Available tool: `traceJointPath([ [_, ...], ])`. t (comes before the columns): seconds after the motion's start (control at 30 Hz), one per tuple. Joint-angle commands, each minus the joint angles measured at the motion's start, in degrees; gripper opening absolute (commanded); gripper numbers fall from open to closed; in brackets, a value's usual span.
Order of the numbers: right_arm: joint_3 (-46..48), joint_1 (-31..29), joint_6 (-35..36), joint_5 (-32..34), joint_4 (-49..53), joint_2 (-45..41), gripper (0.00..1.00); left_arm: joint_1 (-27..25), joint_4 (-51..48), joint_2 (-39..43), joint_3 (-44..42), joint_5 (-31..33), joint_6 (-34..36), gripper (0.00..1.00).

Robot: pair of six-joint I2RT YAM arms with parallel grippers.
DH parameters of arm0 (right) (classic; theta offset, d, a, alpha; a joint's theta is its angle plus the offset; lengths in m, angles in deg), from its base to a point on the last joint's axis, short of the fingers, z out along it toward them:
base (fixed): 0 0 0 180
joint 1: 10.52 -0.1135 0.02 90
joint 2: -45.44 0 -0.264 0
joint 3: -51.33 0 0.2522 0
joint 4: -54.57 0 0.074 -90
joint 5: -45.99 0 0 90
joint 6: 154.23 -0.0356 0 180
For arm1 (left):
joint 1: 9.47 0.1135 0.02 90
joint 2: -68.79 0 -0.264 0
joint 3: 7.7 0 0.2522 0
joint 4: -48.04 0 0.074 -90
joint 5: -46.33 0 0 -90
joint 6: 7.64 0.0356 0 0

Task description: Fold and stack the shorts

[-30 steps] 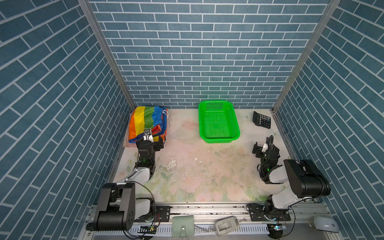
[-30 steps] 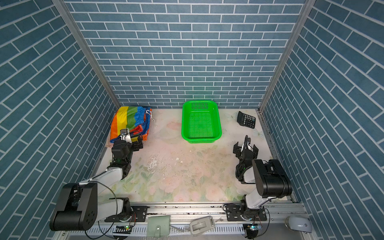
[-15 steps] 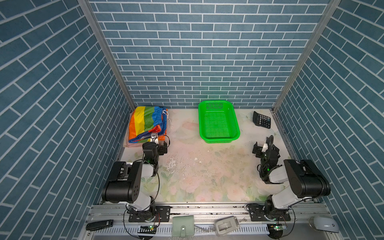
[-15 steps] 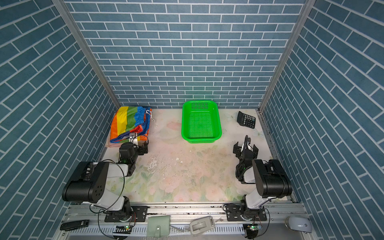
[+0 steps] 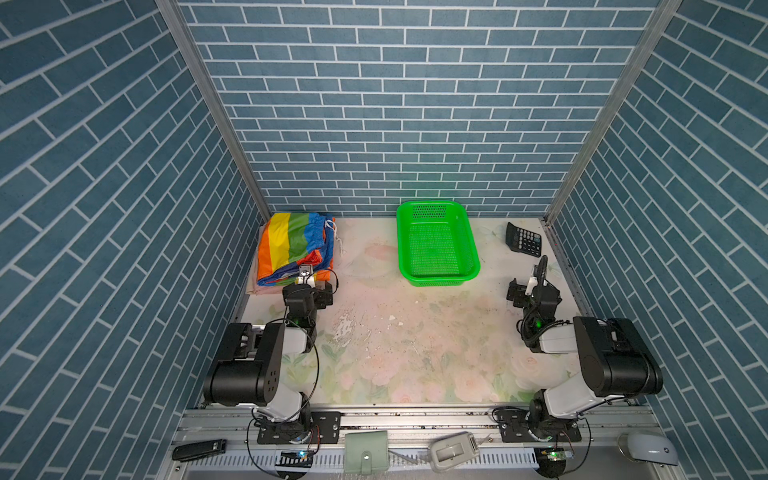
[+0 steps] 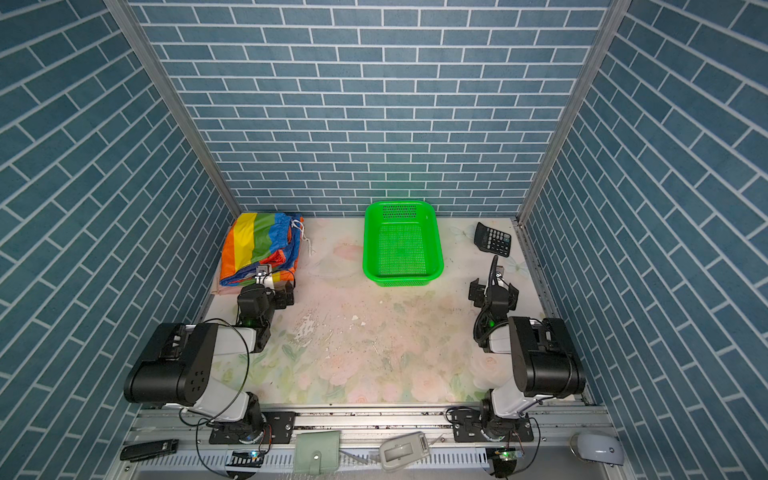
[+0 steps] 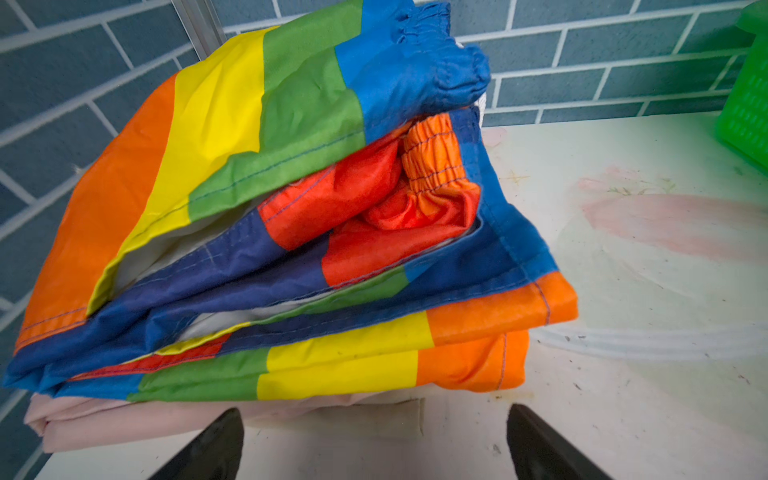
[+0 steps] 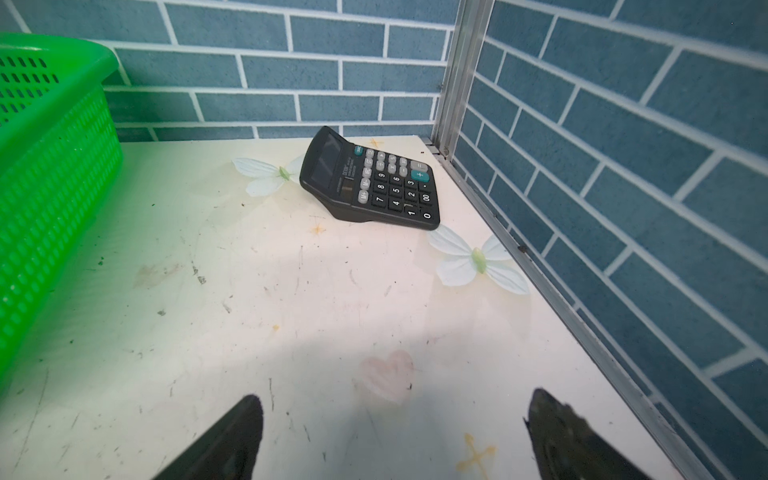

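Judging from the layout, you are finishing the stack: folded rainbow-striped shorts (image 7: 291, 208) lie on pale shorts (image 7: 124, 424) in the far left corner, just beyond the left gripper (image 7: 374, 415), jaws wide and empty. Next, verify alignment, then park; the right gripper (image 8: 397, 397), equally wide and empty, sits well apart.

A: Where does the stack of shorts (image 5: 291, 245) sit?

B: In the far left corner of the table (image 5: 395, 332). The uppermost shorts (image 7: 270, 166) lie on a lower pair (image 7: 124, 419).

A: And the mesh basket (image 5: 436, 282)?

B: At the back, right of the stack and well apart from it. The calculator (image 5: 523, 242) lies further right, in the far right corner.

A: And nearer the front?

B: The left gripper (image 7: 376, 415) is just in front of the stack. The right gripper (image 8: 397, 397) is in front of the calculator, apart from it.
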Motion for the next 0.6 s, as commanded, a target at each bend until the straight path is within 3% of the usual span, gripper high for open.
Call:
traceJointPath([
  [0.0, -0.29, 0.07, -0.96, -0.82, 1.25, -0.82, 0.99, -0.02, 1.09, 0.25, 0.34, 0.4, -0.39, 1.0],
  [0.33, -0.75, 0.14, -0.92, -1.16, 2.0, -0.66, 0.99, -0.03, 1.03, 0.26, 0.33, 0.29, -0.34, 1.0],
  [0.43, -2.65, 2.24, -2.02, -6.41, 6.25, -0.72, 0.99, -0.02, 1.05, 0.28, 0.34, 0.39, -0.4, 1.0],
  [0.57, -2.06, 2.57, -1.94, -6.73, 5.48, -1.1, 0.99, -0.02, 1.02, 0.27, 0.34, 0.31, -0.32, 1.0],
])
